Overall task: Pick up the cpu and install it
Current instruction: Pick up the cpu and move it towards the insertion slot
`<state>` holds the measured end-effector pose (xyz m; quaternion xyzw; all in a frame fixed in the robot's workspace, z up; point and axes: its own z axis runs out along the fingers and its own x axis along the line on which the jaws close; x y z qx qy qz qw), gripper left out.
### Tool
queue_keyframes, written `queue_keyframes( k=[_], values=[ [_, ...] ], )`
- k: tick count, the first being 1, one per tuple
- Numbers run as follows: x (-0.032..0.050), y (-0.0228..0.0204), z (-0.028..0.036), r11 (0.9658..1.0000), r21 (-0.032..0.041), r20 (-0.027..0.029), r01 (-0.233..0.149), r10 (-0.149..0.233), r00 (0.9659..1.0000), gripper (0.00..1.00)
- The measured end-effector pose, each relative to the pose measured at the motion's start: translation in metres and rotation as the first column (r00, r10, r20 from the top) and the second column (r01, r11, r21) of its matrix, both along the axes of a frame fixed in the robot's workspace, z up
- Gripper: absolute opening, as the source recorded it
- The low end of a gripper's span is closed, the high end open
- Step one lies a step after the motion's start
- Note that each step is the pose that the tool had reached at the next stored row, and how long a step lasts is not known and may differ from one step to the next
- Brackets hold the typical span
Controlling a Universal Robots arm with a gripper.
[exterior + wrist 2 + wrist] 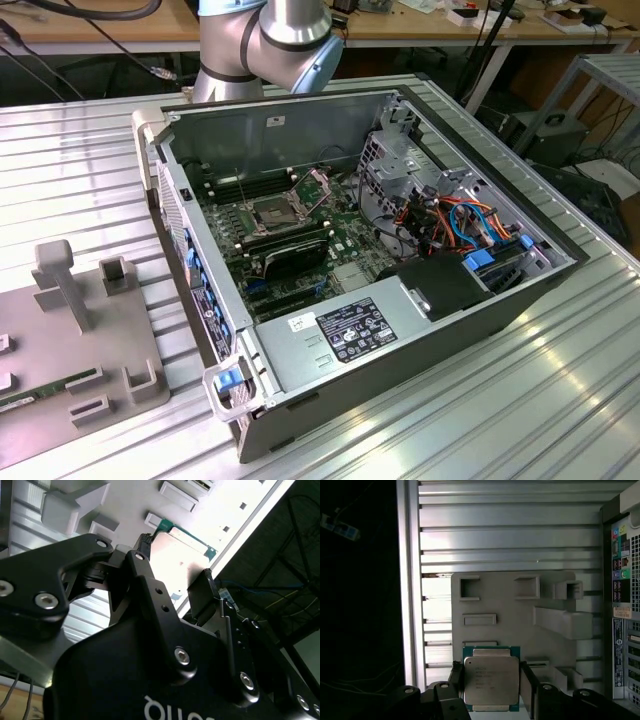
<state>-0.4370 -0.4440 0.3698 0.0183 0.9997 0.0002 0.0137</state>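
Showing, in the exterior view, the open computer case (290,125) with its dark socket (272,212) and, to the exterior view's left, the grey fixture tray (110,335). In the second wrist view the gripper (176,556) has its fingers (145,540) set against opposite edges of the cpu (182,542), apparently clamped on it above the tray; so thin an edge hold may let the chip tilt or slip. In the first wrist view the lid carries fine print and the case a sticker (622,612), both too small to read.
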Motion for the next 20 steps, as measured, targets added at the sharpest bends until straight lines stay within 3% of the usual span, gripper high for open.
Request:
queue_keyframes(
  k=[20],
  values=[
    [0.0144,0.0,0.0,1.0,0.0,0.0,0.0,0.0,1.0,0.55]
  ],
)
